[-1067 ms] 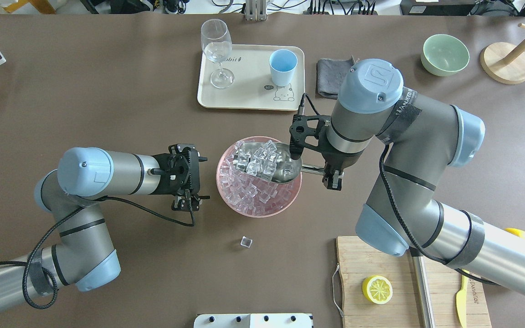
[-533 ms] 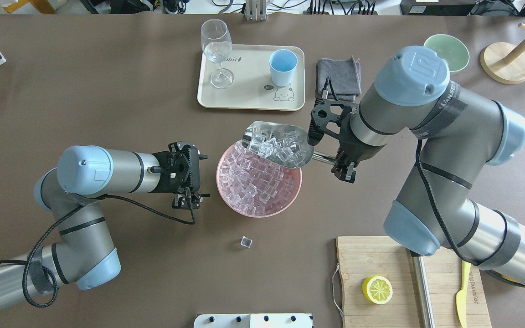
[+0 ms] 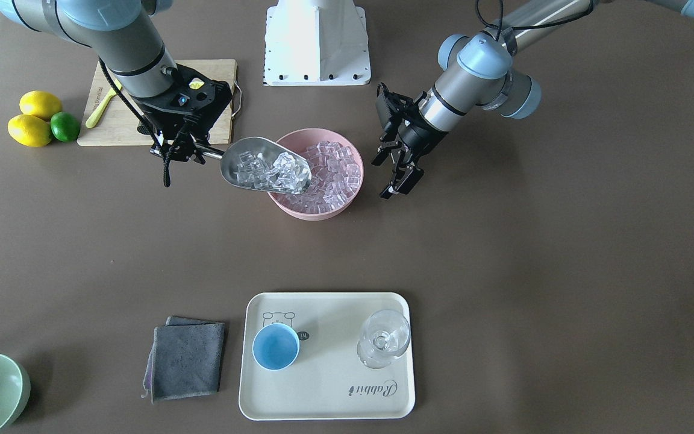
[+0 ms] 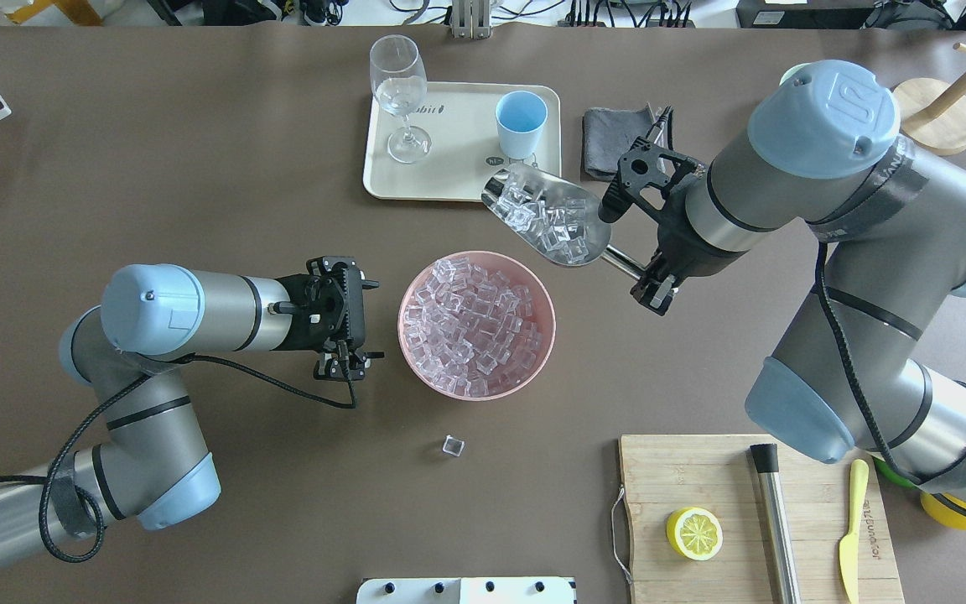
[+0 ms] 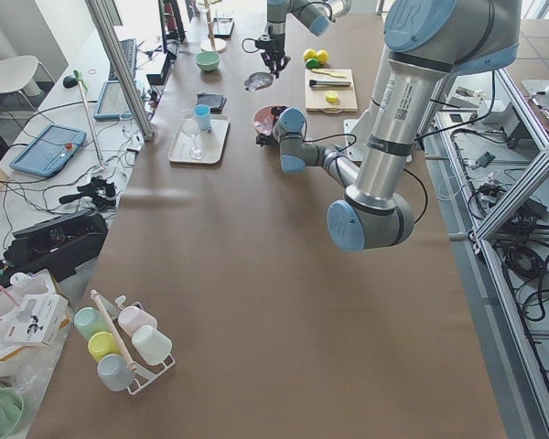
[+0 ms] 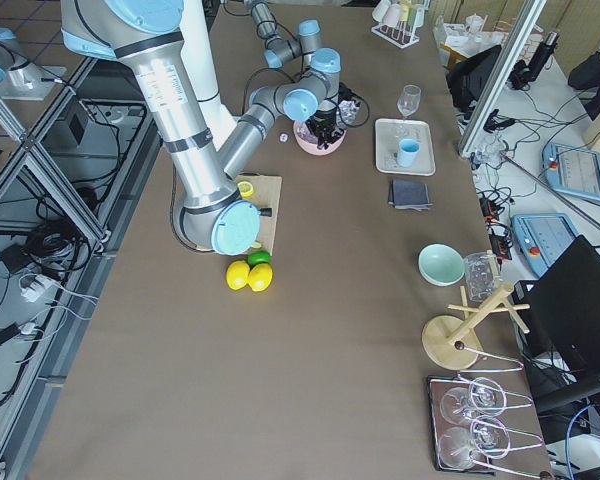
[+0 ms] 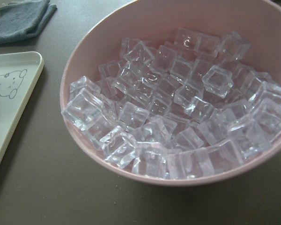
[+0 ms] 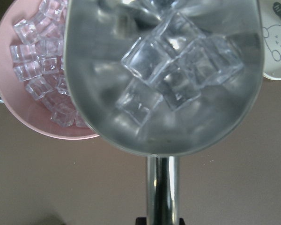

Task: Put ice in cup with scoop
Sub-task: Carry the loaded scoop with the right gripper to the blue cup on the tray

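Note:
The steel scoop is full of ice and hangs in the air between the pink bowl and the tray's near right corner. My right gripper is shut on its thin handle; it also shows in the front view. The light-blue cup stands empty on the cream tray, just beyond the scoop's mouth. More ice fills the pink bowl. My left gripper is open and empty, just left of the bowl.
A stemmed glass stands on the tray's left side. A grey cloth lies right of the tray. One loose ice cube lies in front of the bowl. A cutting board holds a lemon half, a steel cylinder and a yellow knife.
My right gripper has lifted the loaded scoop out of the pink bowl and carried it away from the robot and to the right, toward the tray and cup. The left arm has barely moved.

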`<state>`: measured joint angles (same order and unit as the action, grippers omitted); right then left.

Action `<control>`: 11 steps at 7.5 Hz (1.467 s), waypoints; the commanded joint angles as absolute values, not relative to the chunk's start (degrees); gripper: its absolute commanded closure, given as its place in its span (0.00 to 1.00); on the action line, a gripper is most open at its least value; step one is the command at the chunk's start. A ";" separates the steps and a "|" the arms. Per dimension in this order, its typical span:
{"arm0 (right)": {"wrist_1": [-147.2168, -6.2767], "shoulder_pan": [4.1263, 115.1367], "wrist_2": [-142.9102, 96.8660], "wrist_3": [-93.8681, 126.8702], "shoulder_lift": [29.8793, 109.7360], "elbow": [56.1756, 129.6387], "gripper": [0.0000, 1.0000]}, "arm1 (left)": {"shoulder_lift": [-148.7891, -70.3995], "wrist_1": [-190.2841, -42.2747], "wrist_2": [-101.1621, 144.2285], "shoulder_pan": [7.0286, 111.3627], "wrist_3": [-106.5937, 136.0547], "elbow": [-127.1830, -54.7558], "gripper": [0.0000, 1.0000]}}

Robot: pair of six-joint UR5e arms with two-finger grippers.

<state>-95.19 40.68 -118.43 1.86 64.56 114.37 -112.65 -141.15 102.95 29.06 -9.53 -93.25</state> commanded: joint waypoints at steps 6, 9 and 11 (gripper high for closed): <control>-119.53 48.76 -123.10 11.51 50.22 100.36 1.00 | -114.16 -141.06 103.45 28.74 -9.67 -92.12 0.02; -119.71 51.50 -127.79 11.07 38.36 80.48 1.00 | -114.26 -141.06 104.77 28.65 -9.58 -91.67 0.02; -123.12 51.50 -127.88 10.81 29.83 69.66 1.00 | -114.26 -141.06 104.94 28.65 -9.67 -91.49 0.02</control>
<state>-120.51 51.36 -127.59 11.00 37.12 79.21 -114.23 -141.06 104.72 28.67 -9.64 -91.66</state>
